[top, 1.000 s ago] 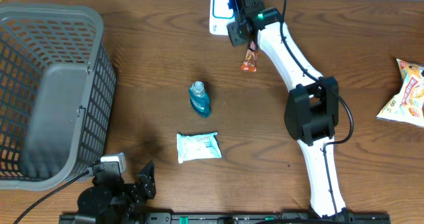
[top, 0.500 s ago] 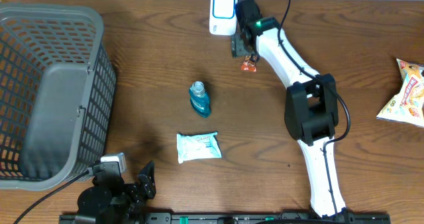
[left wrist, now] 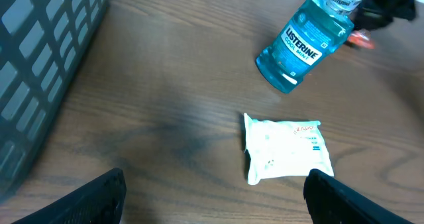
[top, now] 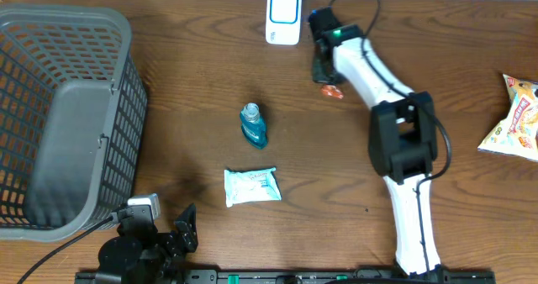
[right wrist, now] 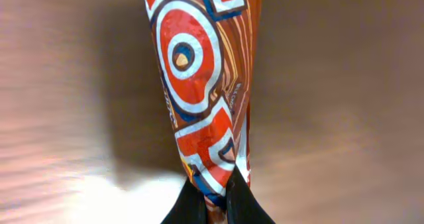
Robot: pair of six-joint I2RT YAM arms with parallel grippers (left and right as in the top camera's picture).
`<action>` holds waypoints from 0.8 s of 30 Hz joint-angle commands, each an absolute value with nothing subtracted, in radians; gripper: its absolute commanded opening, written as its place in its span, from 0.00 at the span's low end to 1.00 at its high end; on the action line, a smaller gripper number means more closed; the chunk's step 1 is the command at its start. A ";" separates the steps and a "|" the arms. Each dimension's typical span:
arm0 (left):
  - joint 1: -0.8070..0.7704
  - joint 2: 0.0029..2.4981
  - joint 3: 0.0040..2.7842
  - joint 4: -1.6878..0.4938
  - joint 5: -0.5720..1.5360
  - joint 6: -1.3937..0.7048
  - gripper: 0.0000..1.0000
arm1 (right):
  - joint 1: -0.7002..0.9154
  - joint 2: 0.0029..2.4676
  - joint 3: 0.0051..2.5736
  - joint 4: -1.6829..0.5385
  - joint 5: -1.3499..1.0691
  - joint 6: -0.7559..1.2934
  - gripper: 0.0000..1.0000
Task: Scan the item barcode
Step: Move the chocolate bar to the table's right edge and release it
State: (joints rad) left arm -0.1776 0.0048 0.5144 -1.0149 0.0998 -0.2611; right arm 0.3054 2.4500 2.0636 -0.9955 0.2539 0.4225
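The right gripper is clenched on the snack: in the wrist view its two black fingertips meet on the narrow end of the red, white and blue wrapper. The rest of the wrapper stretches away from them over the table. Whether it touches the wood I cannot tell.

A second ago this gripper was over the scanner's right edge, with the snack lying just right of and nearer than the scanner. Half a second ago it had slid off to the scanner's right side. Now it is clear of the scanner, further right, and the scanner's white face shows whole. The snack has gone with it and lies right of the scanner and nearer, showing only as a small orange tip past the arm.

Nothing else has shifted. The bottle lies nearer than the scanner and a little left, the wipes nearer still. The basket stays far left of the scanner, the chips far right. The left gripper remains well away from the scanner at the near edge, fingers spread wide with nothing between them, the wipes lying ahead of it.
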 commanded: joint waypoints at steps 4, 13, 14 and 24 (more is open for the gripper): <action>-0.173 0.004 0.514 -1.016 0.105 -0.252 0.86 | 0.078 2.283 2.046 -1.137 0.325 0.519 0.01; -0.173 0.004 0.514 -1.016 0.105 -0.252 0.86 | -0.236 2.281 2.019 -1.124 0.443 0.403 0.01; -0.173 0.004 0.514 -1.016 0.105 -0.252 0.86 | -0.264 2.281 2.007 -1.118 0.443 0.392 0.01; -0.173 0.004 0.514 -1.016 0.105 -0.252 0.86 | -0.448 2.270 2.007 -1.111 0.216 0.356 0.30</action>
